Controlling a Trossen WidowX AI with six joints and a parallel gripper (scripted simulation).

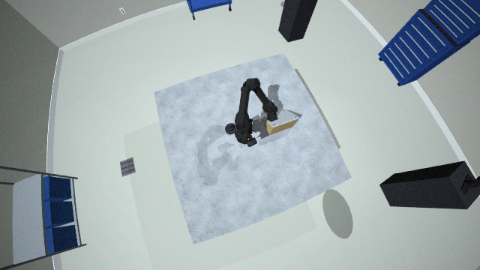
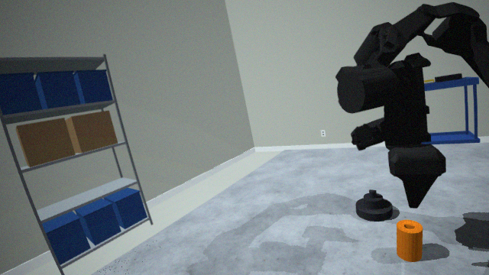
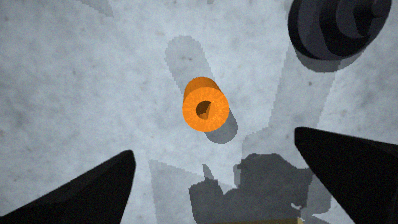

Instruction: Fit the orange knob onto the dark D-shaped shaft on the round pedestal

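Observation:
The orange knob [image 1: 248, 139] [image 2: 409, 244] [image 3: 220, 111] stands upright on the grey-blue surface, its hole facing up. The top view shows only a speck of it beside the arm. My gripper [image 2: 414, 204] [image 3: 214, 146] is wide open and empty, above the knob and touching nothing. In the wrist view the knob is between the two fingers sideways and a little above the line of the fingertips. The dark round pedestal [image 2: 374, 211] [image 3: 308, 32] stands apart from the knob, at the wrist view's upper right. Its shaft [image 2: 372, 192] is bare; its flat side cannot be made out.
A box with a pale top and tan side [image 1: 283, 127] stands by the arm, under its base end. Around the grey-blue mat [image 1: 300, 165] are black pillars, a blue cart and a shelf rack with blue bins [image 2: 93, 225].

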